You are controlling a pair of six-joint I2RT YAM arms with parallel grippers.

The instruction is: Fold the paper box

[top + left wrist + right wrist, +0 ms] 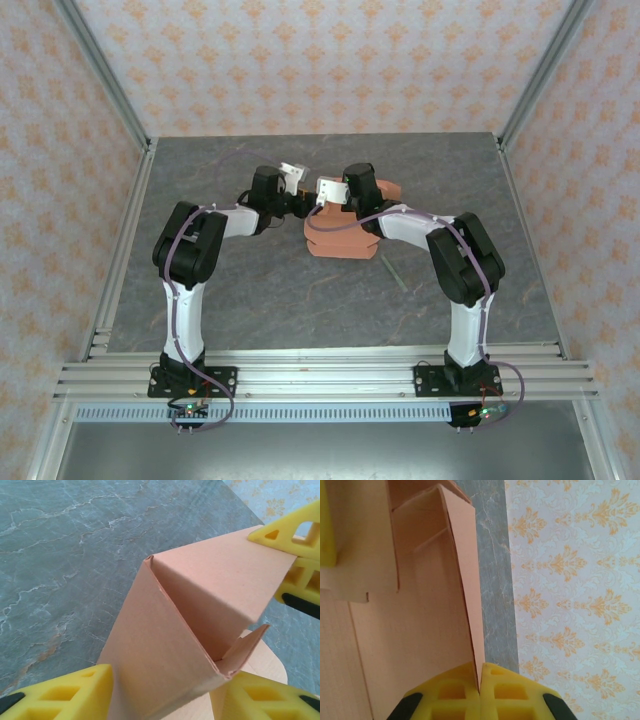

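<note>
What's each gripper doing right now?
Left gripper: jaws part open around the folded salmon-orange card paper box.
Right gripper: jaws shut, pinching a flap edge of that box.

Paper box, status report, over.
Left claw gripping a folded corner. Right claw shut on a flap edge. Paper box partly folded. Thin stick on table nearby.

paper box (340, 243) mid-table, open table (200, 175) far left

Overhead, the right arm (410, 228) is covering part of the paper box (340, 243), and a thin grey stick (397, 275) lower right of it is showing too small to identify. The left wrist view's bottom edge is cutting off the left pincer (162, 700) and the box's base. The right wrist view's left edge is cutting the box too.
</note>
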